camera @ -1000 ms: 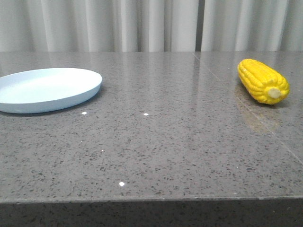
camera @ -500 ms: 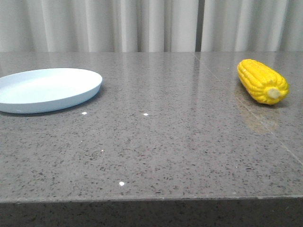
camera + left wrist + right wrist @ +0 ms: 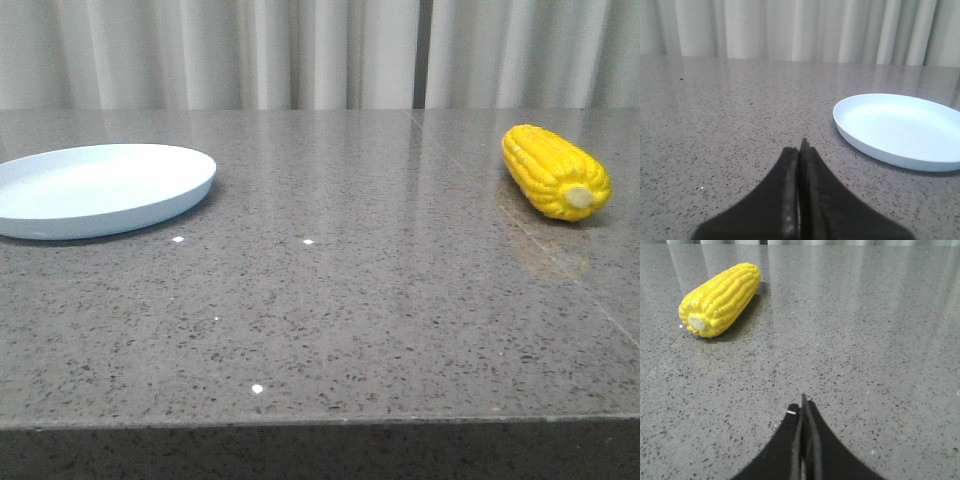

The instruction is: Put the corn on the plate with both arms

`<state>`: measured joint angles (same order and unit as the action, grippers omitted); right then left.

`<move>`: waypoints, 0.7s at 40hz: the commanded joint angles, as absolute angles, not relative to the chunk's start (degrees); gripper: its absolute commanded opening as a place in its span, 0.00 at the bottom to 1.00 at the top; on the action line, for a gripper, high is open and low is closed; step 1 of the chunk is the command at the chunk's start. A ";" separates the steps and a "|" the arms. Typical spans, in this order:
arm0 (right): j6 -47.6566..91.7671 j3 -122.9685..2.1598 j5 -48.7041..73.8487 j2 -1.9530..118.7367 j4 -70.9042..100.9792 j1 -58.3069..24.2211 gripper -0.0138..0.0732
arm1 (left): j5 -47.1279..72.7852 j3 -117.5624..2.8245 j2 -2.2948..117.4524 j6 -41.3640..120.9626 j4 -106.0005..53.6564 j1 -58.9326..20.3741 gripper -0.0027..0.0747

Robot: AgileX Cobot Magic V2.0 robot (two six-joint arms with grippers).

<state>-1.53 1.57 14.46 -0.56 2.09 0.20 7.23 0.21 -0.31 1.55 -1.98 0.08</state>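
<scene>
on the right side of the grey speckled stone table (image 3: 330,300), your corn (image 3: 555,171) lies on its side, cream stub end toward the camera, well apart from the pale blue plate (image 3: 100,188) sitting bare on the left. your left gripper (image 3: 799,150) is pinched closed on nothing, high above the table. your right gripper (image 3: 803,405) is likewise closed and holding nothing, pointing over bare table, the corn off to one side.

Left tool (image 3: 800,145): dark tapered fingers pressed together, holding nothing, tips high above the counter (image 3: 715,125). Right tool (image 3: 803,402): fingers likewise closed, empty, tips high over the counter.
</scene>
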 commanded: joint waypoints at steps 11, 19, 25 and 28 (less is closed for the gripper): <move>-1.27 -3.70 4.49 -1.56 2.08 0.51 0.09 | -9.07 -1.40 -1.39 0.93 -2.40 0.20 0.01; -1.32 -18.49 15.20 0.62 4.72 0.51 0.09 | -4.08 -11.34 0.72 0.93 0.00 0.20 0.01; -1.32 -27.61 23.86 9.41 4.72 0.51 0.09 | 6.00 -20.78 9.57 1.04 2.84 0.20 0.01; -1.32 -29.87 24.17 14.65 4.72 0.51 0.09 | 10.27 -24.72 16.12 1.04 2.84 0.20 0.01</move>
<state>-1.53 -26.14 26.30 9.48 4.59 0.20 8.80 -19.82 9.97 1.55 2.49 0.08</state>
